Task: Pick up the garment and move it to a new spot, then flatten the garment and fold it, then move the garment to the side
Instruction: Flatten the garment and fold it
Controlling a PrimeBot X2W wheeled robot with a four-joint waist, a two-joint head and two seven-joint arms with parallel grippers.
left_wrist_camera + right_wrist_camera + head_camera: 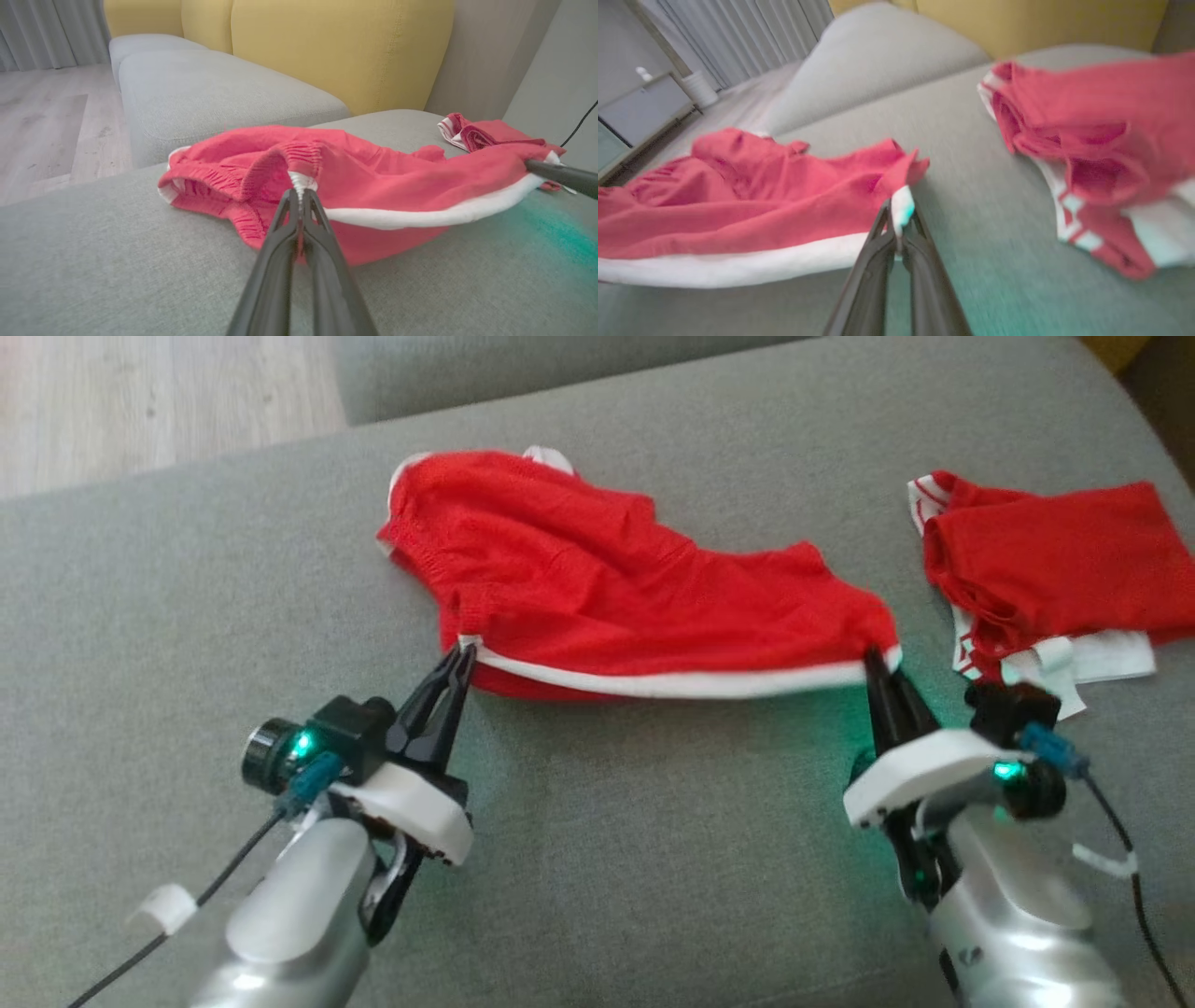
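Left claw (464, 655) and right claw (875, 661) each pinched an end of the white hem (653, 683) of the red shorts (597, 579), which sagged on the grey cushion (607, 859). I judged it best to lift both ends evenly, hem taut.

grey sofa cushion (597, 896) bearing a crumpled red garment (579, 579) with a white hem; a second red-and-white garment (1046, 560), bunched, lies near its right end, apart.
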